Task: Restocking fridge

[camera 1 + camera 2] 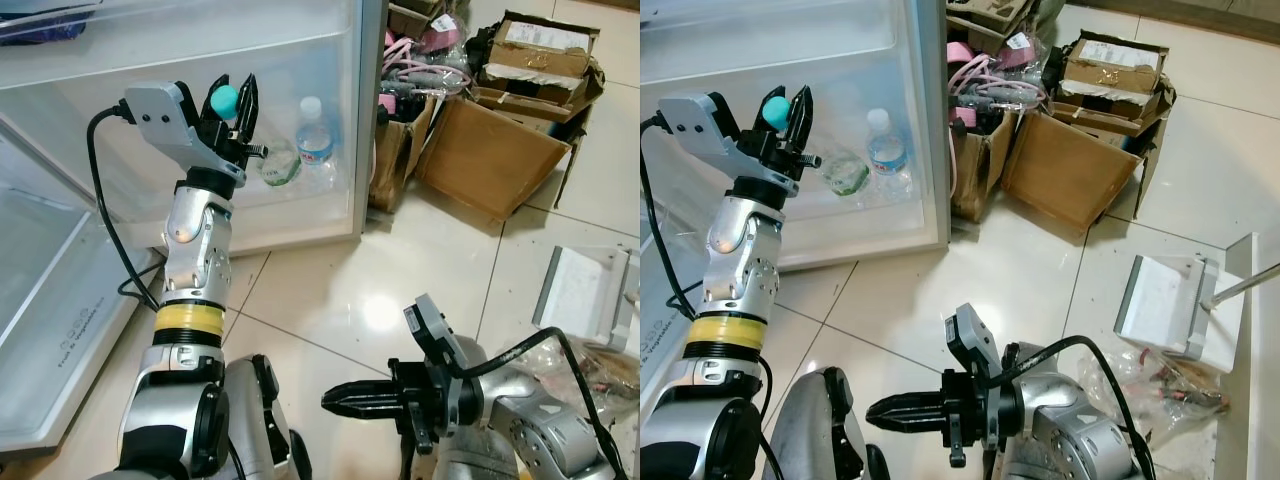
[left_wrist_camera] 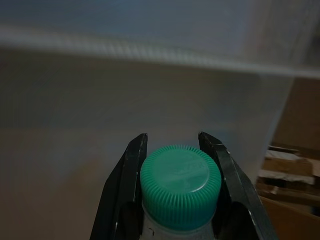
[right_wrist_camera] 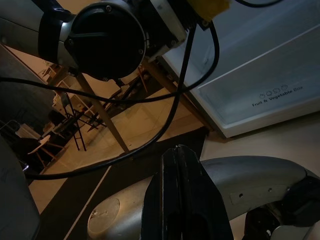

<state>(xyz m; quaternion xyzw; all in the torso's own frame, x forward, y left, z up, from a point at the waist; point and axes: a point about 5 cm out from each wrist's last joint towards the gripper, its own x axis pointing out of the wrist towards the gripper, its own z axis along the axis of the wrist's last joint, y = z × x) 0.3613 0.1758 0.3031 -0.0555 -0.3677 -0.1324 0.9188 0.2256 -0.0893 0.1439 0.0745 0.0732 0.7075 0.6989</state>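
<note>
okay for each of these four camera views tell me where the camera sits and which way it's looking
Left eye view: on the head, looking down at the open fridge; both arms show.
Right eye view: same head, same scene, shifted.
Left wrist view: along the left end effector, shut on the green-capped bottle.
Right wrist view: along the shut right end effector, towards the robot's body and a fridge drawer.
Shared: both eyes and the left wrist show the bottle.

The right gripper (image 3: 182,200) has its two black fingers pressed together. Past them is the robot's round silver body (image 3: 240,180). A black cable (image 3: 170,120) hangs across. The white fridge drawer (image 3: 255,95) reads "Fruit & Vegetable Box".
</note>
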